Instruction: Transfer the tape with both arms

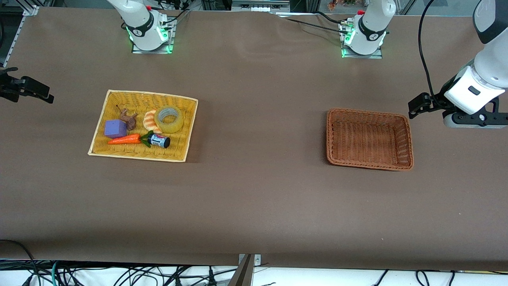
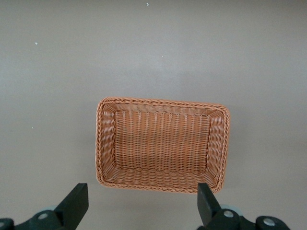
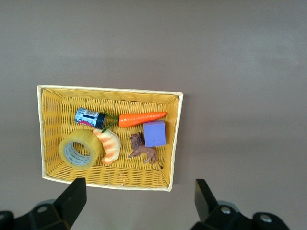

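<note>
The tape (image 1: 169, 119), a yellowish translucent roll with a grey core, lies flat in a yellow wicker tray (image 1: 151, 95) beside a croissant toy. In the right wrist view the tape (image 3: 80, 148) sits inside the tray (image 3: 110, 89). My right gripper (image 1: 27, 89) hangs open and holds nothing over the table at the right arm's end, away from the tray. Its open jaws (image 3: 139, 189) show bare table between them. My left gripper (image 1: 420, 106) hovers open at the left arm's end, beside a brown wicker basket (image 1: 369, 165). It too holds nothing (image 2: 142, 191).
The tray also holds a croissant toy (image 1: 150, 120), a purple cube (image 1: 115, 128), a toy carrot (image 1: 125, 139), a small can (image 1: 159, 140) and a brown animal figure (image 1: 127, 117). The brown basket (image 2: 163, 101) has nothing in it. Bare brown table lies between tray and basket.
</note>
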Available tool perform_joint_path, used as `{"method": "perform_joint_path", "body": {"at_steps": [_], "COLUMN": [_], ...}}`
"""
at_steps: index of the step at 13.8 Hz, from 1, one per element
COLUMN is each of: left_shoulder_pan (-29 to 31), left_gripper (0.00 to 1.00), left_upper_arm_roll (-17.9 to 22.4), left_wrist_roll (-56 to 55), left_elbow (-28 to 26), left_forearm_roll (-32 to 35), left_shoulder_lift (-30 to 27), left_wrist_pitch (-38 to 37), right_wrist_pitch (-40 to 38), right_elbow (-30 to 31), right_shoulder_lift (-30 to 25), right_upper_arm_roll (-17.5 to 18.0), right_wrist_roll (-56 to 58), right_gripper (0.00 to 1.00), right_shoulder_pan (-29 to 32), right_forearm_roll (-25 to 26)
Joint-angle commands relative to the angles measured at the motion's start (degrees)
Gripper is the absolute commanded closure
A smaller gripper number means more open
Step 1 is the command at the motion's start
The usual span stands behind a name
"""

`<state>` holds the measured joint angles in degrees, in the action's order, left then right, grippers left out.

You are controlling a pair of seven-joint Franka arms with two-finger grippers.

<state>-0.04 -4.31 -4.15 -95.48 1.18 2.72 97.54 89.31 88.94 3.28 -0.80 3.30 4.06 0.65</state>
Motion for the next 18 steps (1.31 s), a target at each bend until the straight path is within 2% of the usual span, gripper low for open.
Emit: {"method": "perform_joint_path", "body": {"at_steps": [1,15,18], "left_shoulder_pan": [0.22,0.04,0.22], "left_gripper": [0.0,0.0,0.0], "left_upper_arm_roll": [-0.34,-0.78,-0.7], "left_wrist_roll": [1.07,1.69,1.87], "left_elbow": [1.62,2.41,2.67], "left_forearm_roll": [0.93,0.84,0.75], "left_shoulder_lift": [0.71,0.36,-0.17], "left_wrist_pitch": [-1.13,-2.0,-5.08], "right_wrist_pitch": [-1.16,-0.98,-0.89], "right_elbow": [-1.49,-1.58,-1.58], "right_shoulder_lift": [0.5,1.11,1.11], "right_upper_arm_roll": [0.27,0.45,0.45], "right_wrist_roll": [-0.76,-0.76,-0.76], "right_gripper": [0.0,0.0,0.0], "right_shoulder_pan": [-0.02,-0.29,-0.29], "right_forearm_roll": [-0.56,-0.65,-0.56]}}
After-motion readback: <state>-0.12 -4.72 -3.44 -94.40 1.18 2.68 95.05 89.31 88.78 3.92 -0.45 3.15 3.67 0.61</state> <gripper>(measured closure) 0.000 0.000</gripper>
